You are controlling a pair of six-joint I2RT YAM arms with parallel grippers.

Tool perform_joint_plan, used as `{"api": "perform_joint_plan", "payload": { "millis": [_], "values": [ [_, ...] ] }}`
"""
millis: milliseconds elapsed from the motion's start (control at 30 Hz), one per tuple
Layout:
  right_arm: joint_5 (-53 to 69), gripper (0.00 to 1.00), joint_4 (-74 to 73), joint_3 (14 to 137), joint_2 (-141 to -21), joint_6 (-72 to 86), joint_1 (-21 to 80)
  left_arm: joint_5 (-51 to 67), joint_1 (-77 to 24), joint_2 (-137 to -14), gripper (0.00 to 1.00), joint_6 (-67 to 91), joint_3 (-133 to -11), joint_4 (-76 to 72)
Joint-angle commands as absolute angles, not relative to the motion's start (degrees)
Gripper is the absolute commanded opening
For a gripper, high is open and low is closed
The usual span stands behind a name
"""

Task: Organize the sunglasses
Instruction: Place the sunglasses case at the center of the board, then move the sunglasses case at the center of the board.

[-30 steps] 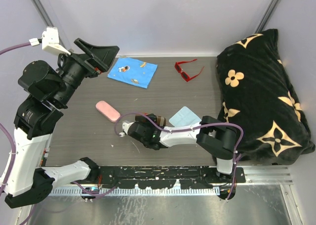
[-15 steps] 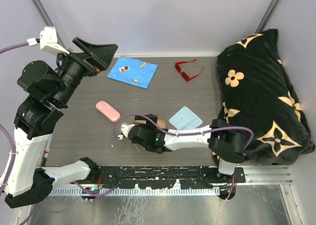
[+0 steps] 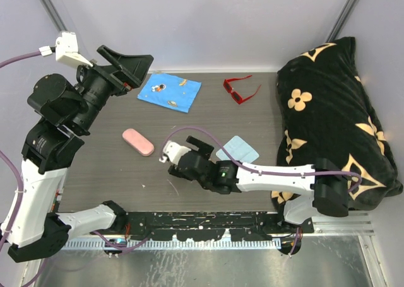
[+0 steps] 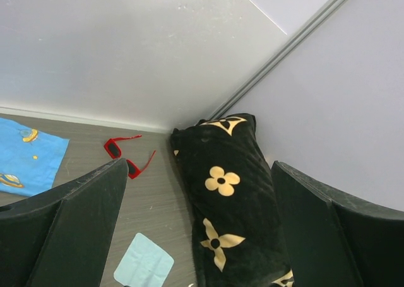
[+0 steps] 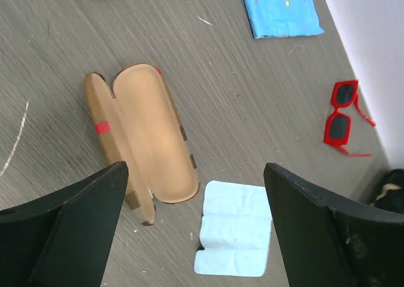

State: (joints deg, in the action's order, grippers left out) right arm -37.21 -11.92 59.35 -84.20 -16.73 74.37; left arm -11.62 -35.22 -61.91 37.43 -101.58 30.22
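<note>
Spread wider than a second ago, my right gripper [image 5: 196,167] hangs over the opened, empty brown case [image 5: 151,135], left gripper [image 4: 199,163] likewise apart, while the red sunglasses [image 3: 240,89] lie uncased at upper centre.

Sunglasses [image 3: 235,94] btw cloth [image 3: 169,91] & pillow [image 3: 334,110].

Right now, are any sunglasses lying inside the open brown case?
No, the open brown case shows only its bare tan lining, and the red sunglasses lie apart from it.

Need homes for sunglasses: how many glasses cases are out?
2: pink case left of centre; open brown case below the right gripper. Others may be hidden.
</note>
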Motion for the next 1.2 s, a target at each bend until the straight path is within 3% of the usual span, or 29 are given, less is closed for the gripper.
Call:
{"api": "perform_joint_plan", "payload": {
  "millis": [0, 300, 533, 800, 1167],
  "values": [
    [-36.30, 0.94, -12.45, 58.60, -80.74, -1.90, 70.35, -11.07, -35.06, -61.97, 0.98, 36.72, -103.81, 25.99],
    [-23.40, 0.91, -14.81, 51.84, -72.11, 28.16, 53.18, -9.69, -35.07, -62.03, 0.98, 37.44, -102.90, 24.51],
    [-15.92, 0.86, -11.98, 44.22, -67.64, 44.35, 45.29, -12.14, -35.06, -61.46, 0.98, 36.00, -100.86, 27.21],
    [-7.89, 0.75, -5.31, 39.81, -71.21, 51.42, 45.02, -14.16, -35.02, -56.42, 0.98, 34.02, -88.51, 33.77],
    [-4.14, 0.63, -3.45, 39.12, -77.77, 49.37, 45.02, -16.07, -35.01, -48.02, 0.98, 35.07, -74.43, 37.36]
  ]
}}
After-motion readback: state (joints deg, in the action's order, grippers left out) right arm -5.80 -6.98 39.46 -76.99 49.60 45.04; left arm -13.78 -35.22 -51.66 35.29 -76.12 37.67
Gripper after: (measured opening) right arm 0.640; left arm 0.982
